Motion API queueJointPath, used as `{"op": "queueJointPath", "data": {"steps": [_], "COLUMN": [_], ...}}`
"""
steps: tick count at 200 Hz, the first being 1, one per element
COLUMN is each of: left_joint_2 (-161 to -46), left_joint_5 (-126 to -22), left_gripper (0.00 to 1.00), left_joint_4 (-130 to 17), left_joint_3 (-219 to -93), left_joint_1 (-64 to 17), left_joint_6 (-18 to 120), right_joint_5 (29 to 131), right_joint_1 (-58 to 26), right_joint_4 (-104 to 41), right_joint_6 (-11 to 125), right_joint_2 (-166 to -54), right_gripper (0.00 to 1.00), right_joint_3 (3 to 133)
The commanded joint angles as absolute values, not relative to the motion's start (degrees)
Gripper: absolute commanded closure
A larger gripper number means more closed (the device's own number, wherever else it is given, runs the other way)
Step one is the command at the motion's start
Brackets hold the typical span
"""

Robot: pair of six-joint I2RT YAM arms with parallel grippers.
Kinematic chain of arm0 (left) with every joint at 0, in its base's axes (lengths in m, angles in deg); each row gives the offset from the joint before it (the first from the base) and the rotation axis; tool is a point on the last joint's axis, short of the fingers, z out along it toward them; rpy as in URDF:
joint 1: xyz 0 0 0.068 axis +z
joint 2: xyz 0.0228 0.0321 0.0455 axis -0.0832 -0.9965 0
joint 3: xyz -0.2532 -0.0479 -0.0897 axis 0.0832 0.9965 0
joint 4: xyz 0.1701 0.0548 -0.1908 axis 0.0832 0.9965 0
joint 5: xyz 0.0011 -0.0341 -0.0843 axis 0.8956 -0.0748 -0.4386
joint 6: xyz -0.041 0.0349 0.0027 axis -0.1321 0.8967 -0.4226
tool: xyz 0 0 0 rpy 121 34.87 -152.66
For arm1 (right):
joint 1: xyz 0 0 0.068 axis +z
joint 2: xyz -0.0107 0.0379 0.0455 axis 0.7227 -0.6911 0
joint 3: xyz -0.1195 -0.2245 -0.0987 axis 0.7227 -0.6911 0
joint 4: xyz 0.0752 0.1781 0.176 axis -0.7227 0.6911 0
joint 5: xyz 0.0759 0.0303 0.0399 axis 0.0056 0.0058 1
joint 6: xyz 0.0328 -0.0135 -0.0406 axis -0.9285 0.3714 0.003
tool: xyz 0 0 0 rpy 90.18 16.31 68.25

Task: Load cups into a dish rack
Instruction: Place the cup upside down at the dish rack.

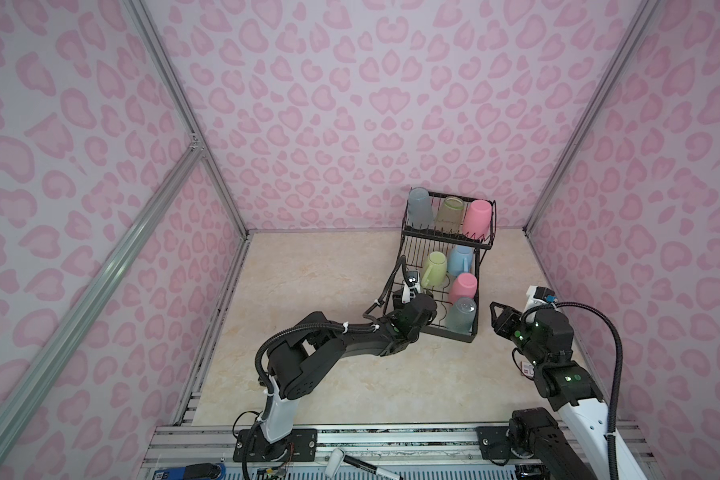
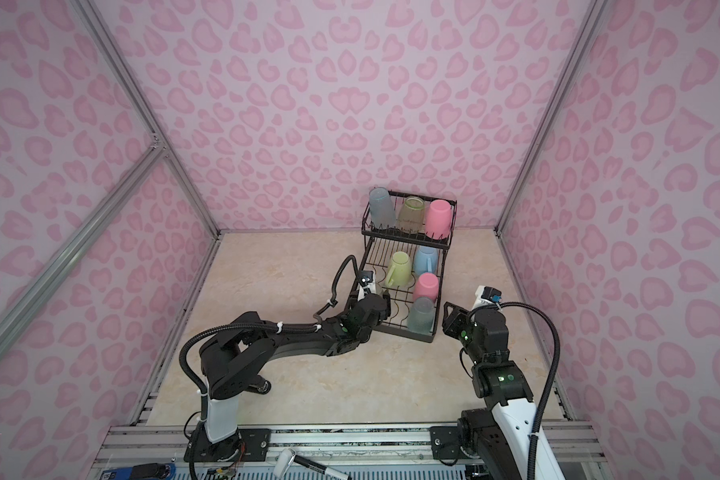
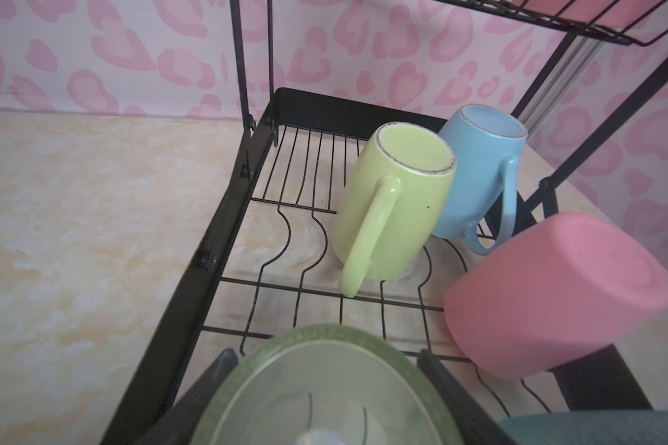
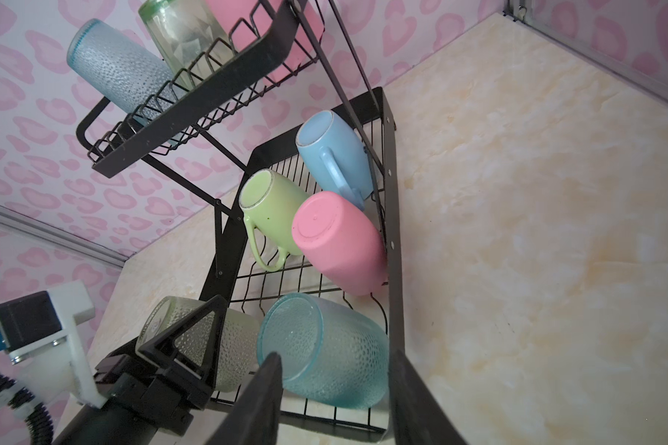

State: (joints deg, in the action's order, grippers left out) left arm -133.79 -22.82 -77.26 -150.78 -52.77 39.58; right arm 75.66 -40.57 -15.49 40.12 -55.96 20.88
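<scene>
At rack (image 4: pixel 393 269): green tumbler (image 3: pixel 317 389) in left end effector (image 3: pixel 324 360); right end effector (image 4: pixel 334 358) ajar, empty.

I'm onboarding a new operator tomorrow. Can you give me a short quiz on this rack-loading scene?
1. True or false: the upper basket holds three cups.
2. What is the left gripper shut on? A) a pink tumbler B) the green tumbler C) a blue mug
3. How many handled mugs sit on the lower grid?
Key: 1 true. 2 B. 3 two, the yellow-green mug and the light blue mug.
</scene>
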Motion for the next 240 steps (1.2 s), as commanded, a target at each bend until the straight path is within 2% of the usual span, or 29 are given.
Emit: {"op": "queueJointPath", "data": {"steps": [1,125,240], "left_joint_2": [-135.8,-143.6,-144.5], "left_joint_5": [-20.1,-17.4,-17.2], "left_gripper": [0.39,0.38,0.24], "left_joint_4": [-80.8,-81.7,-81.7], "left_joint_3": [-152.4,-156.2,-157.1], "left_joint_1": [-53.0,-53.9,-54.2], "left_joint_6": [40.1,41.6,43.8], "right_joint_5": [77.2,80.7,82.1], "right_joint_1": [-41.3,-44.9,-46.2], "right_joint_4": [-18.3,-21.1,-21.3], "right_joint_6": [40.6,40.9,41.4], "right_joint_2": [-56.1,-56.1,-56.4], "right_gripper": [0.55,0.54,0.53], "right_joint_3": [20.1,17.8,18.5]}}
